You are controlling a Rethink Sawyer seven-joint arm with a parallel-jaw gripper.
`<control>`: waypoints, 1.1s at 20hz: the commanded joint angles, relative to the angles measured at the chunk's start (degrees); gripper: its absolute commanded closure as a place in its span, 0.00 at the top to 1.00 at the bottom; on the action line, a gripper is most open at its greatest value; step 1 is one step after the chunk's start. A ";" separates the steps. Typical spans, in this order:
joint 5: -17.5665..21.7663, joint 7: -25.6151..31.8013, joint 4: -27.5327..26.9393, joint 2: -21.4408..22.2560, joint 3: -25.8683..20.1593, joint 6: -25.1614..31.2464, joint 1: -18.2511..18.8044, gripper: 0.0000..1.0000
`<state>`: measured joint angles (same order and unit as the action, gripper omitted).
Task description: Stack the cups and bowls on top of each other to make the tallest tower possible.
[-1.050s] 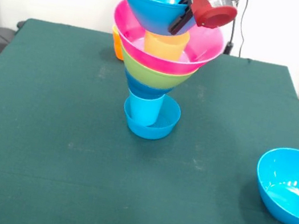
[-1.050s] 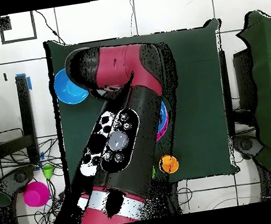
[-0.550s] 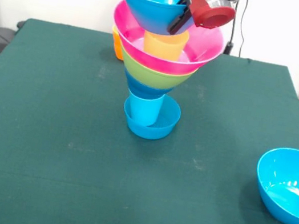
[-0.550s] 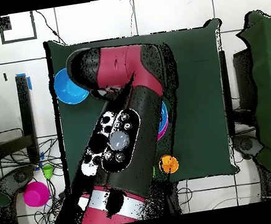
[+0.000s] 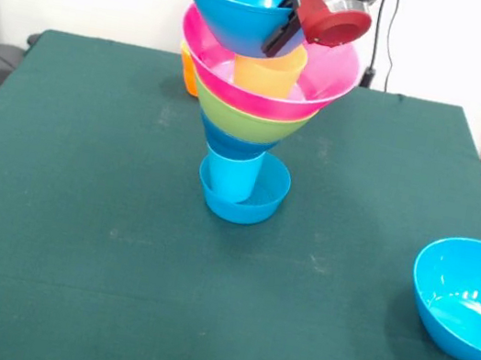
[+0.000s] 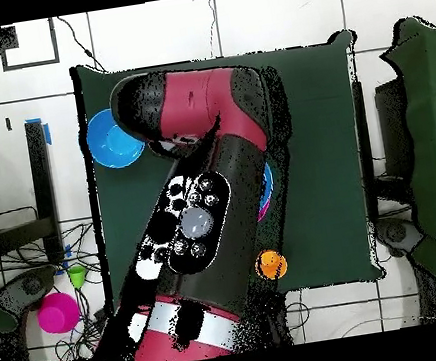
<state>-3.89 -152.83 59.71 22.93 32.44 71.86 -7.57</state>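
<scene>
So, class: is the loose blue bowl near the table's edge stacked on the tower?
No: that blue bowl sits alone on the table, apart from the tower.

Arm (image 6: 196, 172): thick rounded links in dark red and black, with a white band near the base. One black oblong panel carries white patches and round grey buttons. Wrist end (image 5: 330, 14): red cylindrical housing with silver ring.
</scene>
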 commanded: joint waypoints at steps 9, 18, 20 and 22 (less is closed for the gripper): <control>1.64 -2.87 -6.00 -4.22 -3.80 4.21 0.75 0.00; 1.25 -4.20 -5.23 -4.27 -3.67 4.10 0.30 0.00; 1.16 -4.76 -4.89 -4.33 -3.55 3.97 0.16 0.00; 1.14 -5.24 -4.43 -4.35 -3.42 3.64 -0.06 0.00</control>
<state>-3.89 -152.83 54.31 21.74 32.45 71.89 -7.51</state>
